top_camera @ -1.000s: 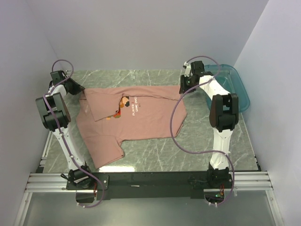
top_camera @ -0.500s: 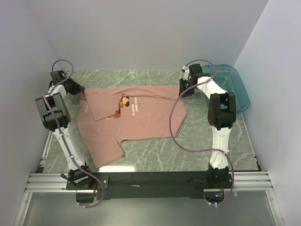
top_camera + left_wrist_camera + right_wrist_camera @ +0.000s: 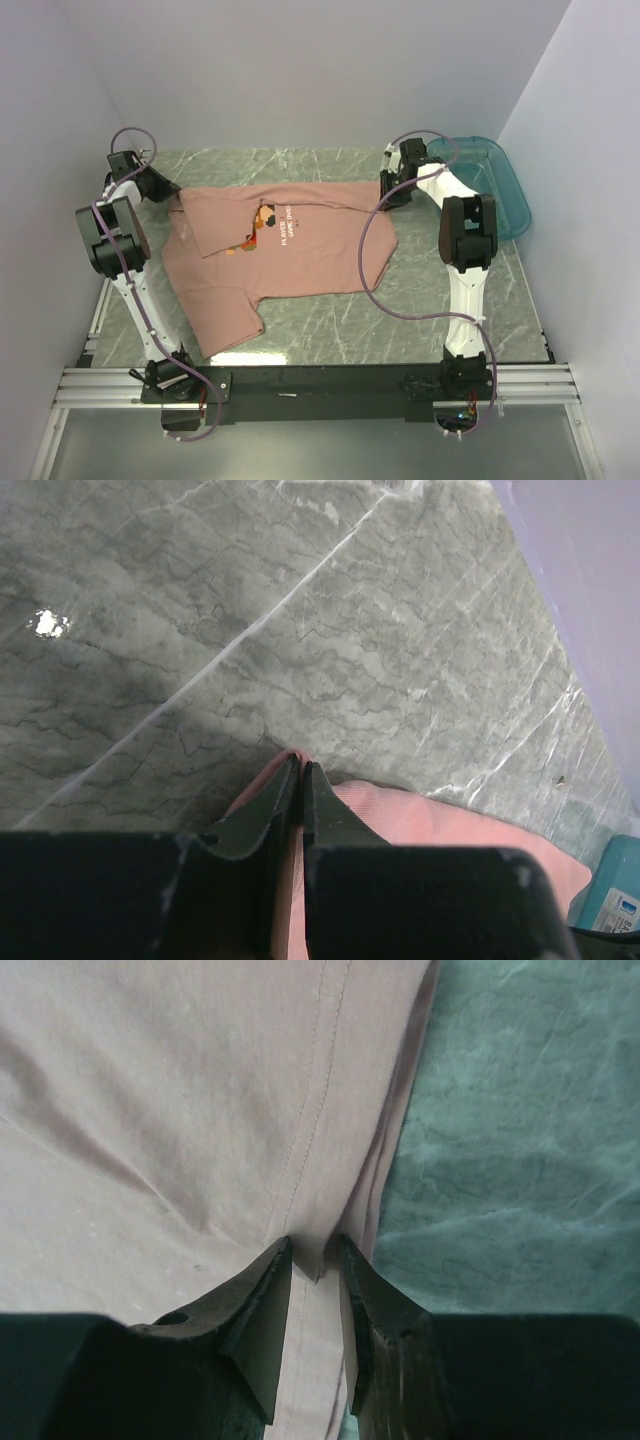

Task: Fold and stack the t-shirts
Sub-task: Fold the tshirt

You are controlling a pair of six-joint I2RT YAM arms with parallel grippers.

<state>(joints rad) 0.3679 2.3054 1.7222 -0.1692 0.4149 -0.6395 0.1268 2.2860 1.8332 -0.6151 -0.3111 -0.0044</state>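
A salmon-pink t-shirt (image 3: 300, 250) lies spread on the marble table, its pixel print facing up and one sleeve pointing to the near left. My left gripper (image 3: 168, 192) is at the shirt's far left corner. In the left wrist view that gripper (image 3: 300, 766) is shut on the t-shirt (image 3: 450, 825), with pink cloth pinched between the tips. My right gripper (image 3: 388, 190) is at the far right corner. In the right wrist view it (image 3: 315, 1245) is open, tips pressed onto the t-shirt (image 3: 180, 1090) beside its stitched hem. A small ridge of cloth rises between the jaws.
A teal plastic tub (image 3: 505, 190) stands at the far right, just beyond my right arm. Pale walls close in the table (image 3: 440, 290) at the back and on both sides. Cables loop off both arms over the table.
My right arm has come down a little and settled onto the shirt's far right corner. The left arm and the shirt have not moved.
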